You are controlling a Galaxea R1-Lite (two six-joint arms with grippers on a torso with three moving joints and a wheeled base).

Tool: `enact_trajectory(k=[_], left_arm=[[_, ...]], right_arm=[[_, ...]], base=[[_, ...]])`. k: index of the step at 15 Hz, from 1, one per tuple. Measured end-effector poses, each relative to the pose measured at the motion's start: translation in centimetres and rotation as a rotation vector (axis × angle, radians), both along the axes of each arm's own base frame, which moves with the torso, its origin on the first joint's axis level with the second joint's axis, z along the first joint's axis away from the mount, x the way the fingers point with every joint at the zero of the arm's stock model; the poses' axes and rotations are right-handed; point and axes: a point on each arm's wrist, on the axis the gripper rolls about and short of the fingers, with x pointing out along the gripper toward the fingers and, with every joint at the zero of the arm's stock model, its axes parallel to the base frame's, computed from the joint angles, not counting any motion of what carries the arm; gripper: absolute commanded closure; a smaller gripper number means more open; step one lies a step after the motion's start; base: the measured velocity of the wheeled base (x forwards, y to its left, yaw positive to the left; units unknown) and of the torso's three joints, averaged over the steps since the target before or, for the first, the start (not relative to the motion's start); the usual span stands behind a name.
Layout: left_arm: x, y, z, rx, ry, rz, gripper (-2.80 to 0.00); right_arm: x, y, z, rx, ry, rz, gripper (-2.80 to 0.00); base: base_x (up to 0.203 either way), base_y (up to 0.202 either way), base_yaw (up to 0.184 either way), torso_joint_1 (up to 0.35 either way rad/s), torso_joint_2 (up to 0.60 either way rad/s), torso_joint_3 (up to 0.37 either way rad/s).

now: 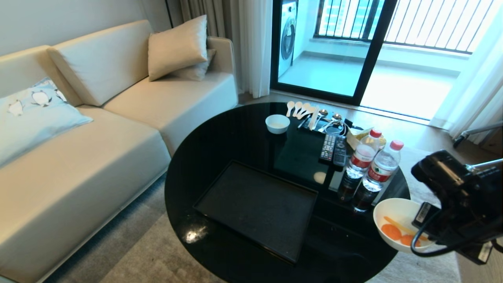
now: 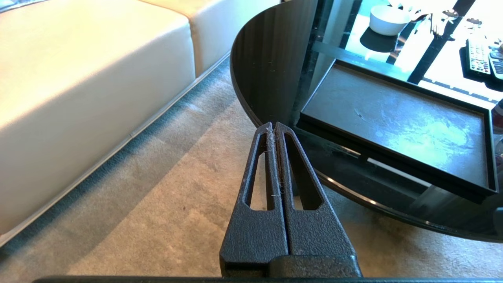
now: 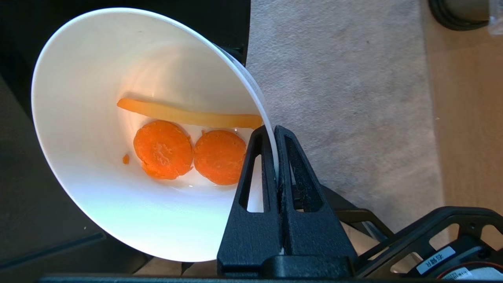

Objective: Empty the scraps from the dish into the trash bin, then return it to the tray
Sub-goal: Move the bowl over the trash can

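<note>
My right gripper (image 3: 274, 129) is shut on the rim of the dish (image 3: 98, 70), one finger inside the bowl and one outside. The white dish (image 1: 393, 214) hangs at the right edge of the round table, partly over the carpet, under my right arm (image 1: 459, 196). The scraps lie in it: two orange slices (image 3: 163, 149) and a thin yellow-orange strip (image 3: 188, 116). The black tray (image 1: 255, 204) lies bare on the table's near half. A dark round base (image 3: 456, 17), perhaps the trash bin's, shows on the floor. My left gripper (image 2: 274, 125) is parked, shut and holding nothing, over the carpet by the table's left edge.
On the black glass table (image 1: 235, 133) stand a small white bowl (image 1: 277, 123), spoons (image 1: 300, 110), two remotes (image 1: 333, 149) and two water bottles (image 1: 373, 165). A cream sofa (image 1: 98, 137) runs along the left. Carpet lies around the table.
</note>
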Motion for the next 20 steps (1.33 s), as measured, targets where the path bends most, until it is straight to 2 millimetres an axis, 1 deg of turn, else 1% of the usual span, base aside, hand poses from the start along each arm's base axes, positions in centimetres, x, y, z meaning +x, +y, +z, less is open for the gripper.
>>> enact_trajectory(k=[3,5,8,10,15,20], left_arm=[[0.0,0.0,0.0,0.000,0.000,0.000,0.00],[0.0,0.0,0.0,0.000,0.000,0.000,0.00],[0.0,0.0,0.0,0.000,0.000,0.000,0.00],[0.0,0.0,0.0,0.000,0.000,0.000,0.00],[0.0,0.0,0.0,0.000,0.000,0.000,0.00],[0.0,0.0,0.0,0.000,0.000,0.000,0.00]], right_arm=[[-3.0,-1.1,-0.2,0.055,-0.085,0.018,0.00],[-4.9,-1.6,-0.2,0.080,-0.106,0.025,0.00],[-7.4,-2.3,-0.7,0.104,-0.113,0.037,0.00],[-8.6,-2.6,-0.9,0.107,-0.119,0.040,0.00],[-10.0,-2.9,-0.8,0.094,-0.148,0.081,0.00],[-10.4,-3.0,-0.7,0.092,-0.163,0.093,0.00]], base=[[0.000,0.000,0.000,0.000,0.00,0.000],[0.000,0.000,0.000,0.000,0.00,0.000],[0.000,0.000,0.000,0.000,0.00,0.000],[0.000,0.000,0.000,0.000,0.00,0.000],[0.000,0.000,0.000,0.000,0.00,0.000],[0.000,0.000,0.000,0.000,0.00,0.000]])
